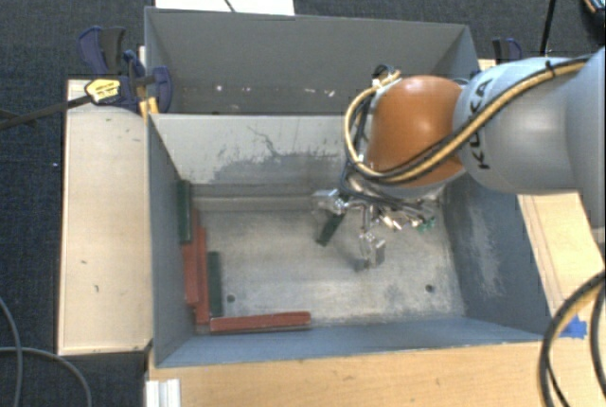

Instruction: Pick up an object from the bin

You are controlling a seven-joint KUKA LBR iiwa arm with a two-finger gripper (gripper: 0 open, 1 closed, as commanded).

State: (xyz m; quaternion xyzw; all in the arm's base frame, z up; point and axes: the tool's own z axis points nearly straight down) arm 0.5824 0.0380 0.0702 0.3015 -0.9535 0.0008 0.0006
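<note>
My gripper (348, 249) hangs under the orange dome over the middle of the bin floor, slightly right of centre. Its fingers stand apart, one metal fingertip (328, 233) on the left with a dark green strip by it and one metal fingertip (371, 254) on the right, and I see nothing between them. The gripper is open. Another loose thing is a red-brown flat bar (260, 323) lying along the front wall, well to the lower left of the gripper. A small green bit (427, 225) shows just right of the gripper, close under the arm.
A second red-brown bar (195, 274) runs along the left wall and meets the front bar in the corner. Two dark green strips (183, 211) (214, 284) lie beside it. The arm covers the bin's back right part.
</note>
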